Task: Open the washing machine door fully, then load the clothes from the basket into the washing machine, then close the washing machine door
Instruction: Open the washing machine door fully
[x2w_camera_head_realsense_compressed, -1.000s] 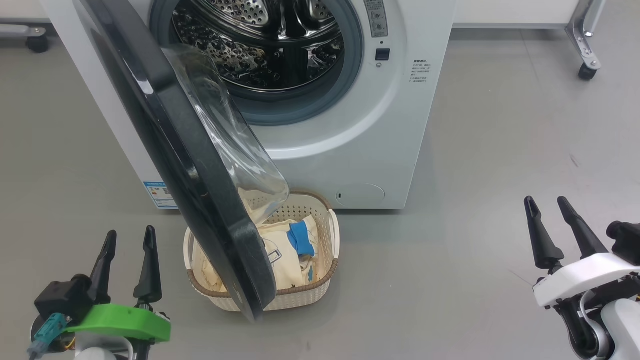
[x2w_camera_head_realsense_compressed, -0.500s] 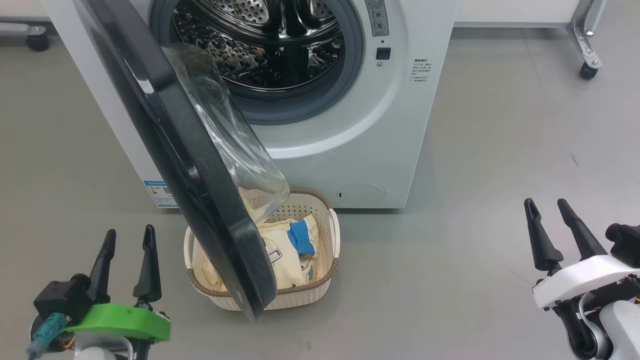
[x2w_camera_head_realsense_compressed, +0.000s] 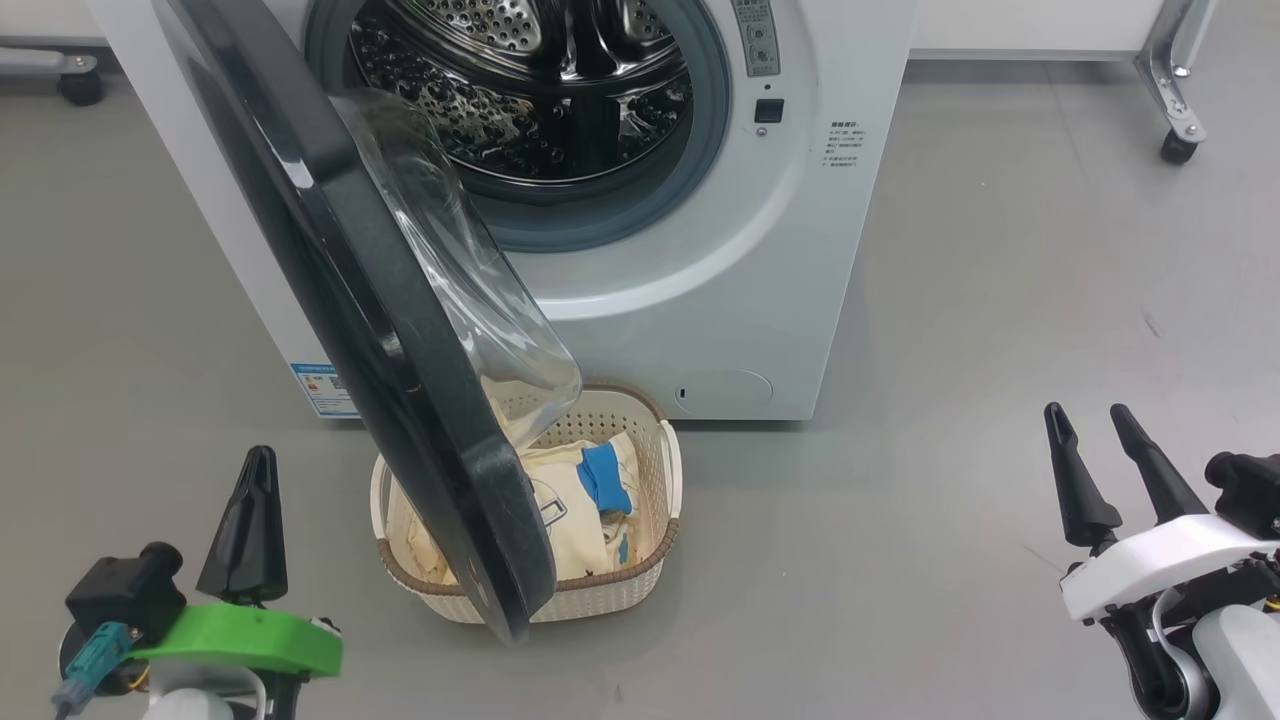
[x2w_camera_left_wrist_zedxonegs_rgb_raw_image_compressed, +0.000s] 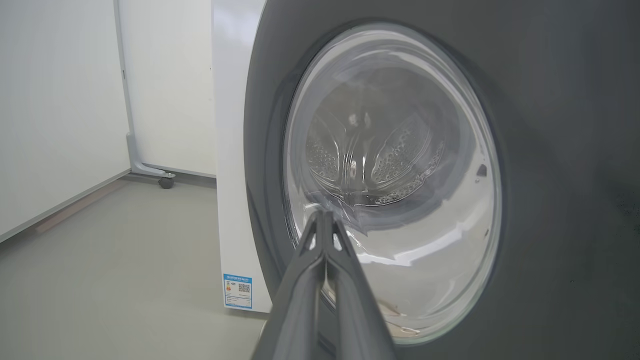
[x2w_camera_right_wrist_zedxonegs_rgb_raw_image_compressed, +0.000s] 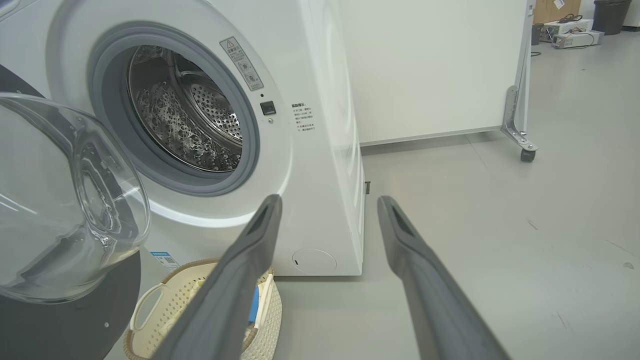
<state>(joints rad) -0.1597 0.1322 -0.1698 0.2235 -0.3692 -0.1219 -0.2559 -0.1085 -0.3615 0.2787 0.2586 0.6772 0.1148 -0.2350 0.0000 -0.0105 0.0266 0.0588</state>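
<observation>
hanging partly open, the washing machine door (x2w_camera_head_realsense_compressed: 380, 330) stands just ahead and to the right of the left gripper (x2w_camera_head_realsense_compressed: 258, 460), apart from it. its lower edge hangs over the basket (x2w_camera_head_realsense_compressed: 600, 590). that gripper is clenched, its two dark fingers pressed into one narrow wedge with nothing between them. in the left wrist view the joined tips (x2w_camera_left_wrist_zedxonegs_rgb_raw_image_compressed: 324, 216) point at the door's outer face (x2w_camera_left_wrist_zedxonegs_rgb_raw_image_compressed: 550, 150). the right gripper (x2w_camera_head_realsense_compressed: 1086, 412) is released and empty. it sits well apart from the washing machine (x2w_camera_head_realsense_compressed: 700, 300), which lies ahead and to its left. in the right wrist view its spread fingers (x2w_camera_right_wrist_zedxonegs_rgb_raw_image_compressed: 330, 200) frame the machine's white side.

the door is glossy black and round, with a bulging clear glass bowl at its centre. behind it are a grey rubber gasket (x2w_camera_head_realsense_compressed: 620, 215) and a perforated steel drum (x2w_camera_head_realsense_compressed: 540, 80). the basket is cream perforated plastic with a brown woven-look rim, on the grey floor (x2w_camera_head_realsense_compressed: 900, 550) between the two grippers and nearer the left one. the clothes (x2w_camera_head_realsense_compressed: 570, 520) lie crumpled inside it. they are soft and pale yellow, with a bright blue cuff (x2w_camera_head_realsense_compressed: 600, 475).

half a second ago the left gripper's fingers stood spread; now they are together. door, basket and clothes keep their places.
</observation>
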